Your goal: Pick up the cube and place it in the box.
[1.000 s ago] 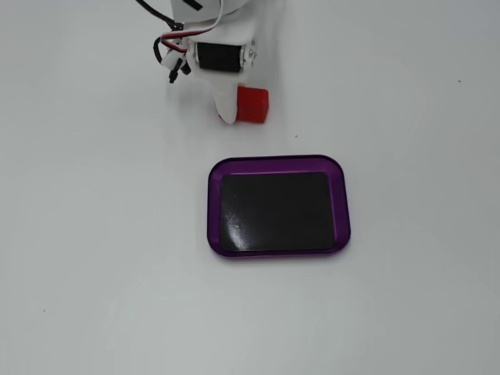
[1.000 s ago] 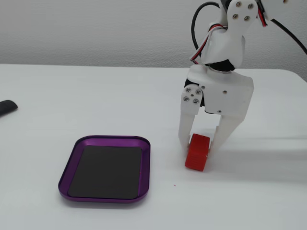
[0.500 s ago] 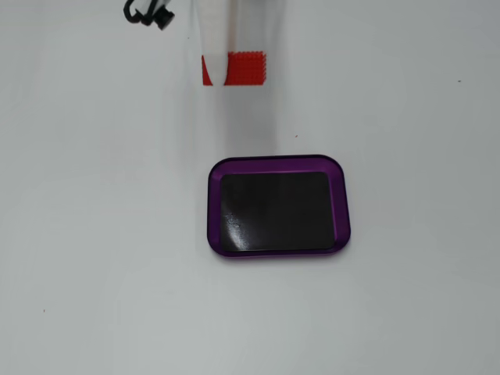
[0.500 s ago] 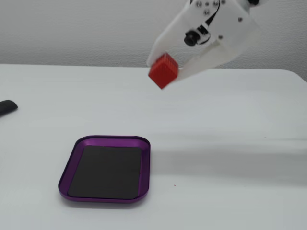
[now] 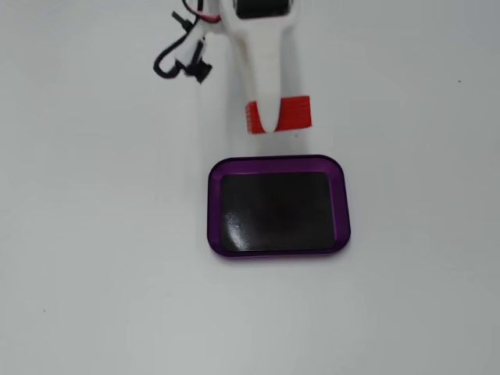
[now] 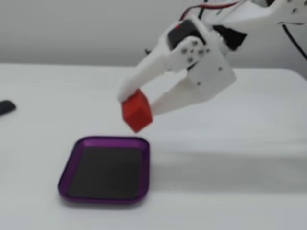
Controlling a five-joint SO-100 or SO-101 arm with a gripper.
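While the pincer (image 6: pixel 140 111) pinches the cube (image 6: pixel 136 111) between its two white fingers, the block hangs clear of the worktop (image 6: pixel 43 96), just above and beyond the far rim of the box (image 6: pixel 64 179), near the centre of a fixed view. Seen from above in the other fixed view, the cube (image 5: pixel 293 113) sits upper centre, just above the box (image 5: pixel 277 165), with one finger (image 5: pixel 266 78) crossing its left part. Its long axis runs left to right in that frame, parallel to the box's long side; from the side it hangs tilted, one corner lowest. Judged by appearance, the block is light and rigid, and its fine bumpy faces should resist slipping. Flat opposite long faces, near mid-length, look the soundest place to hold. The box lies empty, its glossy black floor bare.
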